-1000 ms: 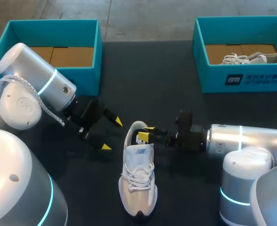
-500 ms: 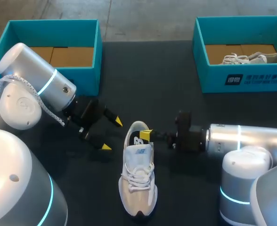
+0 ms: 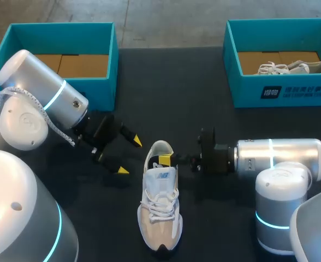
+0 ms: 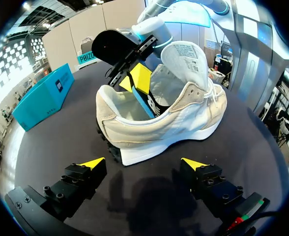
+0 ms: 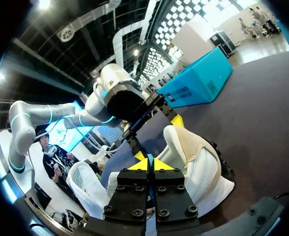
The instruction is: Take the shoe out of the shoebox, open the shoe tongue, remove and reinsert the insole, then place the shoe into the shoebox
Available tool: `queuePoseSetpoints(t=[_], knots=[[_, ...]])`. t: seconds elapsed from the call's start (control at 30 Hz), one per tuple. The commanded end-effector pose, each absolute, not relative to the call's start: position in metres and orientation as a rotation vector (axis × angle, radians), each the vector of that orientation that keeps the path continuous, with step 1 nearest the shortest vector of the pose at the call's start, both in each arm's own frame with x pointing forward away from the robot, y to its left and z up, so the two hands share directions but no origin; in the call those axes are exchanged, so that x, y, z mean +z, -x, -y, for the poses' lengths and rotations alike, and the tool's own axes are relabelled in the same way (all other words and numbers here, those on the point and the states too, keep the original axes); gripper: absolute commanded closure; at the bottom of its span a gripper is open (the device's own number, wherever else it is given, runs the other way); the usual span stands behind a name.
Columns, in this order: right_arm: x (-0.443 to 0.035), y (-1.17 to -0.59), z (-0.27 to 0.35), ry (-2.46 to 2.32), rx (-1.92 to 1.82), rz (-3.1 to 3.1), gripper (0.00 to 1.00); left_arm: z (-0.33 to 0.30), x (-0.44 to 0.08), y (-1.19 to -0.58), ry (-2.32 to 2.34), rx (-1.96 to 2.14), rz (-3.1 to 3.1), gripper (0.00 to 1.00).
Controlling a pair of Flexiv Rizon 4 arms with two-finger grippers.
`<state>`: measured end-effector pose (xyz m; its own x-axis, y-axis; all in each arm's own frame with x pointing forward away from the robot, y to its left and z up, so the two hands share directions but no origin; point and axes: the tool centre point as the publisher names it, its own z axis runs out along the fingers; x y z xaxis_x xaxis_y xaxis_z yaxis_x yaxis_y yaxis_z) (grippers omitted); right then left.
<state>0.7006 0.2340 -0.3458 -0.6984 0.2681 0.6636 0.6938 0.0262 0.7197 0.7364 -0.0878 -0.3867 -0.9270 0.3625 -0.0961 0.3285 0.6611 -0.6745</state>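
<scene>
Near the front edge of the worktop, in the middle, the shoe lies flat on its sole, toe to the front. The right tool is pinched tight on the blue insole at the heel hole, I think to push it back in. The left tool sits wide open just beside the heel, not touching, maybe ready to hold the shoe down.
</scene>
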Motion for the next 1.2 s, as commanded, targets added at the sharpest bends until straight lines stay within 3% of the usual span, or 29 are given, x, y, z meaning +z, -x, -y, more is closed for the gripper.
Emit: queuePoseSetpoints(t=[0.03, 0.1, 0.13, 0.27, 0.53, 1.2], knots=[[-0.346, -0.698, -0.235, 0.991, -1.702, 1.979, 1.0, 0.088, -0.386, -0.736, 0.588, 1.126, 2.823, 0.0], [-0.342, -0.699, -0.233, 0.994, -1.722, 1.985, 1.0, 0.088, -0.386, -0.736, 0.588, 1.126, 2.823, 0.0], [-0.34, -0.699, -0.232, 0.993, -1.734, 1.986, 0.82, 0.088, -0.386, -0.736, 0.588, 1.126, 2.823, 0.0], [-0.334, -0.701, -0.232, 0.984, -1.765, 2.001, 0.63, 0.088, -0.386, -0.736, 0.588, 1.126, 2.823, 0.0], [-0.33, -0.704, -0.233, 0.968, -1.782, 2.01, 0.54, 0.088, -0.386, -0.736, 0.588, 1.126, 2.823, 0.0], [-0.32, -0.7, -0.224, 0.999, -1.819, 2.034, 0.52, 0.088, -0.386, -0.736, 0.588, 1.126, 2.823, 0.0]])
